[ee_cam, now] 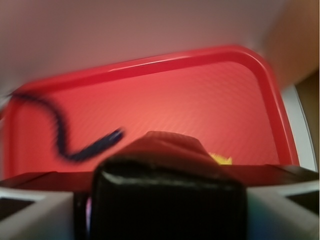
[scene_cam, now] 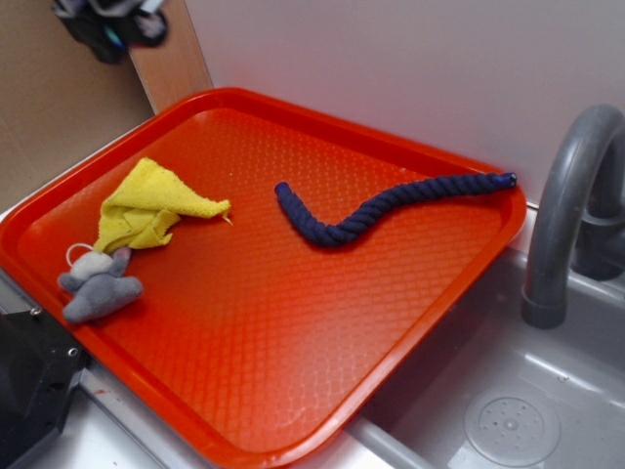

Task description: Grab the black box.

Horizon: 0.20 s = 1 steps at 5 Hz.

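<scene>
Wrist view, blurred: black box (ee_cam: 167, 200) sits between the gripper's jaws, apparently clamped, lifted above the red tray (ee_cam: 270, 95); absent from tray in exterior view; judgement: hold squeeze firm, rise straight, avoid rope (scene_cam: 381, 207).

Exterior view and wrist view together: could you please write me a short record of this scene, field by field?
tray: red tray, beside the sink
on tray: yellow cloth, grey plush toy, dark blue rope
black box: not on the tray; the wrist view shows it close up, apparently held between the fingers
gripper: raised past the tray's far left corner, blurred
faucet: grey, right of the tray
</scene>
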Tool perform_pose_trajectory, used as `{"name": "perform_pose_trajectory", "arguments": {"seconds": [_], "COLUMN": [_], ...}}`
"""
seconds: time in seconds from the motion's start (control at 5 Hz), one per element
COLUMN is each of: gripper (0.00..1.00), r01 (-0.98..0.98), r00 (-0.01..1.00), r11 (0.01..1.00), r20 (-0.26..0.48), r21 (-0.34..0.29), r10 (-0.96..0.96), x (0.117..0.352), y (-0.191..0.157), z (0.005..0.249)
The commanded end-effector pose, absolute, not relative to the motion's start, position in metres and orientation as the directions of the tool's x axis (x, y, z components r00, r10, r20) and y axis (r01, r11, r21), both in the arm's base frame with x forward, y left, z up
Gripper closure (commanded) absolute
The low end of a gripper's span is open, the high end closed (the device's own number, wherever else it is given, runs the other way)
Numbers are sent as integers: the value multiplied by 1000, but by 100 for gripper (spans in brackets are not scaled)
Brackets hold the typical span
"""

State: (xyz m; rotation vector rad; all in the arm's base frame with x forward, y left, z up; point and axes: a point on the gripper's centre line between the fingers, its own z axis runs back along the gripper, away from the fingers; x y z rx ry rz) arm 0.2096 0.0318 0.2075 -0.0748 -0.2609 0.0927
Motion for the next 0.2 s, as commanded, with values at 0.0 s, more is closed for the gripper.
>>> {"name": "perform_pose_trajectory", "arguments": {"seconds": [0.0], "gripper": [100], "r01": [-48], "r00": [986], "r11": [997], "r20": [156], "r21": [-62], "r10": [57], "x": [189], "y": [43], "z": [311]}}
